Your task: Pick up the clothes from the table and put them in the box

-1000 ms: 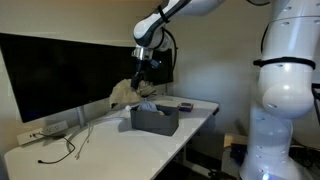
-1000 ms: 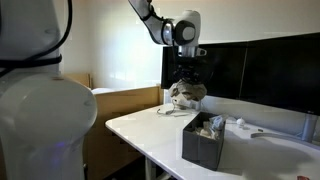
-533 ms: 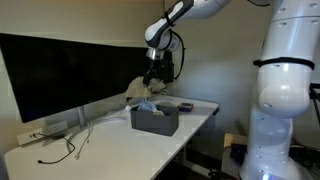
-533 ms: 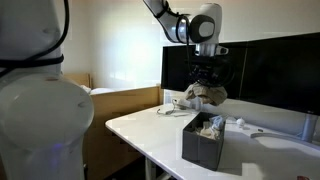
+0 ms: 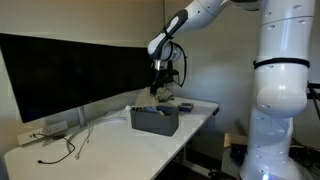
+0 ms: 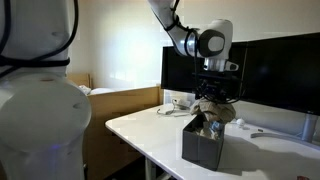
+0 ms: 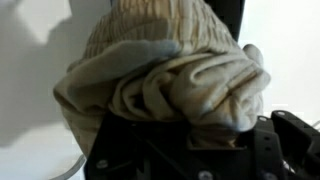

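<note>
We see the gripper (image 6: 213, 93) clenched on a tan cloth (image 6: 213, 108), which hangs as a soft, crumpled bundle over the open top of the box (image 6: 201, 145); we cannot tell if its lower end touches the rim. In the wrist view the tan cloth (image 7: 165, 70) shows a ribbed knit on top and smooth folded layers below (it fills about half the picture). The box is dark grey and rectangular, with straight walls. It stands on the flat white table (image 5: 100, 140), before a wide black monitor (image 5: 70, 70).
</note>
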Controlling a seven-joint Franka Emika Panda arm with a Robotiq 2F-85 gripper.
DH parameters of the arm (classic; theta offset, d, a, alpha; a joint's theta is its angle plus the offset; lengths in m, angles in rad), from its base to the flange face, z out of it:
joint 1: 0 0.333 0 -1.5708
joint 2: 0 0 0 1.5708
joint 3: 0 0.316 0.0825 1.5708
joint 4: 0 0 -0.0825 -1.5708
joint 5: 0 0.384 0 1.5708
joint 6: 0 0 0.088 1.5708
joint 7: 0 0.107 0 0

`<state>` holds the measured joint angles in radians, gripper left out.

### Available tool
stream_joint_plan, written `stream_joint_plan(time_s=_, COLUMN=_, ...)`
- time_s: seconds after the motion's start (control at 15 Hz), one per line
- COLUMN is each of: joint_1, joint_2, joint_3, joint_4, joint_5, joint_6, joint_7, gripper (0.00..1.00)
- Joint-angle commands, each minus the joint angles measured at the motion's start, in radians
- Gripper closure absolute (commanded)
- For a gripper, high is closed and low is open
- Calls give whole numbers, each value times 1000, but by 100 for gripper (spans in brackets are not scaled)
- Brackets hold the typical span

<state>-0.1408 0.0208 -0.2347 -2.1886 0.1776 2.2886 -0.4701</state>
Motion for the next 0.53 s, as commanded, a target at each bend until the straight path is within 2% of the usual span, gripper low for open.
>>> stream_joint_plan(time_s=0.0, joint_1=-25, joint_2=77, joint_3=19, joint_4=-9, joint_5=-49, joint_6=30, joint_7=-1, gripper=90)
stream_joint_plan(time_s=0.47, joint_1=-15, joint_2=270, joint_3=28, joint_4=3, joint_5=-260, joint_6=114, joint_7=112, gripper=90)
